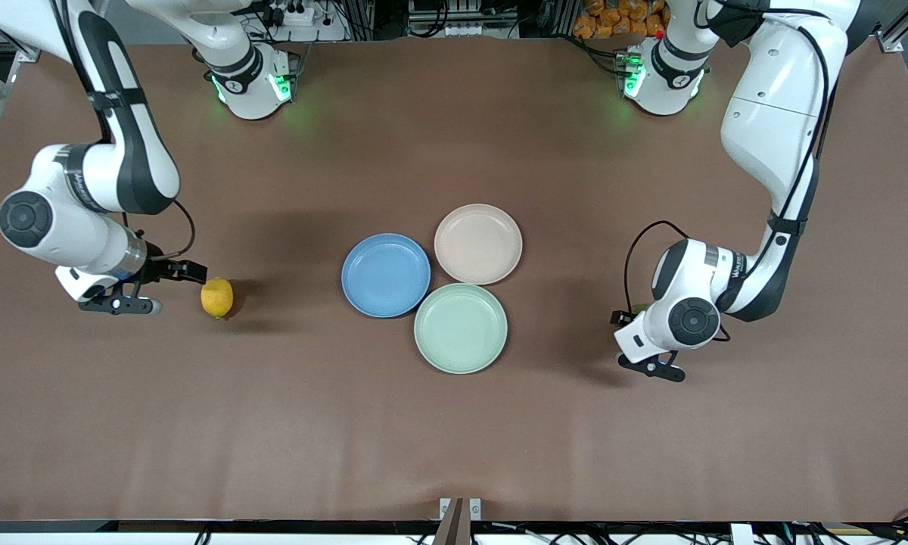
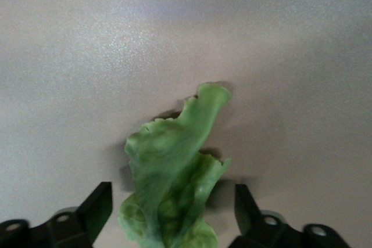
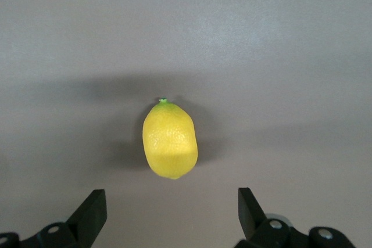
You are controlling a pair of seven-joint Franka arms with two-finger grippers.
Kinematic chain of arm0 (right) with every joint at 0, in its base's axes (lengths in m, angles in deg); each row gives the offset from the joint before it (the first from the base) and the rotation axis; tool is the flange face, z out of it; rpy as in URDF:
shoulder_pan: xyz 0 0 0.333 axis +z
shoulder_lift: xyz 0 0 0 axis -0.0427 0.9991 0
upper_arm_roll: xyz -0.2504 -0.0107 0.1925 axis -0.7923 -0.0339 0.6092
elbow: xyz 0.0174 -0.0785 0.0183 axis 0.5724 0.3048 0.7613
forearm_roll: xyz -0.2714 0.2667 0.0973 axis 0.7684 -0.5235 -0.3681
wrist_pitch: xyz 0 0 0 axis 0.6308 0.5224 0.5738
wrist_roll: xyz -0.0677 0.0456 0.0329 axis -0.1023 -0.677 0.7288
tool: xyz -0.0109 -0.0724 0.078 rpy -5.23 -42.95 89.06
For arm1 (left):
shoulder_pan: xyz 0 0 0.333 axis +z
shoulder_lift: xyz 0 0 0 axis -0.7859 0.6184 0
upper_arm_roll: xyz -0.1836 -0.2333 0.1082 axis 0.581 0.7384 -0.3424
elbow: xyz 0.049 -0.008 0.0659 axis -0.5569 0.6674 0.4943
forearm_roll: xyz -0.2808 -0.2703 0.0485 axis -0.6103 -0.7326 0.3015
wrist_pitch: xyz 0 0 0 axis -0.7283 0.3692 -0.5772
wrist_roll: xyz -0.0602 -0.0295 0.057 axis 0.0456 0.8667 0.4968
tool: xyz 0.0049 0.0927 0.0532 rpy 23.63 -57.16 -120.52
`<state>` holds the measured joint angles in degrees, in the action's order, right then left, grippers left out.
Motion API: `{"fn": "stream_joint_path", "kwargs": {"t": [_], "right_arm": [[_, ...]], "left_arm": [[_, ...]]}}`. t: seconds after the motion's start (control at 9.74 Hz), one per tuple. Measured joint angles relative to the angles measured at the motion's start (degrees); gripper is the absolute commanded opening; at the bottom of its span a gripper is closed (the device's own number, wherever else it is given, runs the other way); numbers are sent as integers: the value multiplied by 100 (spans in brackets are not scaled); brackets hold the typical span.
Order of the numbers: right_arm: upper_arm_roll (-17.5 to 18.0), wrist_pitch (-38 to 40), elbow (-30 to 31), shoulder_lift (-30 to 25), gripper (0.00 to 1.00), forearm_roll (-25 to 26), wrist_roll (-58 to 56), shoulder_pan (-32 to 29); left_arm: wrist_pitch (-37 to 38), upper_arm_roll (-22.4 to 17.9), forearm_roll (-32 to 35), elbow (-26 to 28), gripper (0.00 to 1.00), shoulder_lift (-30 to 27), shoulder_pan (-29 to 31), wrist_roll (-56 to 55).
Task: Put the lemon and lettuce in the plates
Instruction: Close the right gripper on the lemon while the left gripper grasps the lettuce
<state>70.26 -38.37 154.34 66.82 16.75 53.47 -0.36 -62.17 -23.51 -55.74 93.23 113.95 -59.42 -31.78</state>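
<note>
The yellow lemon [image 1: 217, 297] [image 3: 170, 139] lies on the brown table toward the right arm's end. My right gripper [image 1: 121, 304] [image 3: 170, 207] is raised over it and open, with the lemon just ahead of its fingertips and apart from them. The ruffled green lettuce [image 2: 174, 184] lies on the table toward the left arm's end, almost hidden under the left wrist in the front view. My left gripper [image 1: 651, 365] [image 2: 171, 198] is down over it, open, with one finger on each side of the leaf and a gap to each. The blue plate [image 1: 386, 275] and beige-pink plate [image 1: 478, 244] sit mid-table with nothing in them.
A mint-green plate [image 1: 461, 328] touches both other plates and is nearer the front camera. The brown table [image 1: 454, 424] stretches wide between the plates and each arm. The arm bases stand along the edge farthest from the camera.
</note>
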Motion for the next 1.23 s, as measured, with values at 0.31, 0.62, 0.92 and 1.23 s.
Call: {"fn": "stream_joint_path", "kwargs": {"t": [0.31,0.62,0.92,1.23], "right_arm": [[10,-440,130,292,100,0,0,44],[14,-1137,371,499,100,0,0,69],[17,-1561,512,691,100,0,0,122],[18,-1941,647,874,100,0,0,123]], "left_arm": [[0,15,0,-34,0,-3,-8,0],[0,9,0,-58,0,-34,3,-40],[52,79,0,222,0,-408,3,-203],[54,82,0,1033,0,-1060,7,-215]]}}
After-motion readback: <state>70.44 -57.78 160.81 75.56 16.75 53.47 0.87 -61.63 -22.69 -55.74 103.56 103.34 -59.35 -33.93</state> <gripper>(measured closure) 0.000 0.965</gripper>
